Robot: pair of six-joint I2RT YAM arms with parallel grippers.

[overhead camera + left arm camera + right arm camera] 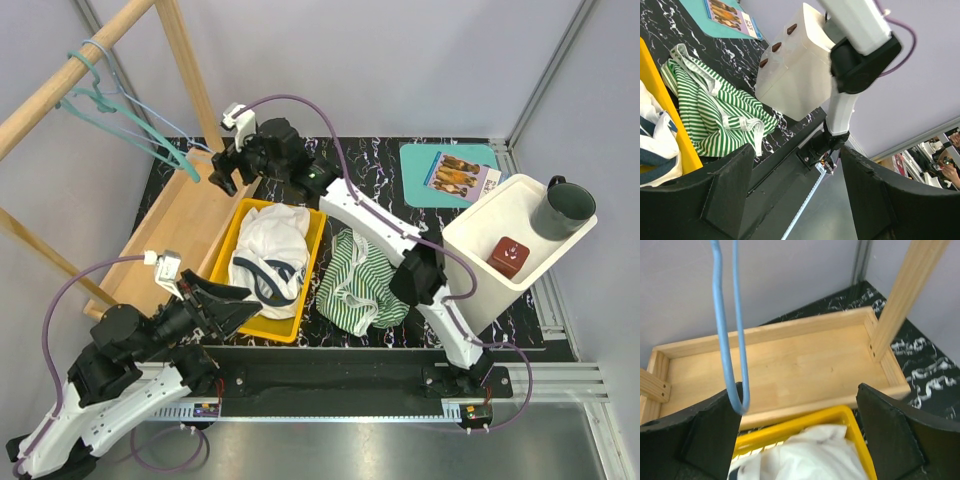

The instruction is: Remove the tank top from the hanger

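A teal hanger (105,112) and a light blue hanger (150,118) hang bare on the wooden rail (50,90) at the upper left. A green-and-white striped tank top (360,280) lies crumpled on the black table; it also shows in the left wrist view (715,110). A white garment with navy trim (268,255) lies in the yellow bin (312,270). My right gripper (226,172) is open and empty above the bin's far end; the blue hanger's loop (725,340) hangs beside its left finger. My left gripper (245,303) is open and empty by the bin's near left edge.
The rack's wooden base tray (170,230) and upright post (185,70) stand left of the bin. A white box (480,240) at the right carries a dark cup (562,208) and a red block (508,255). A teal mat with a booklet (450,172) lies behind it.
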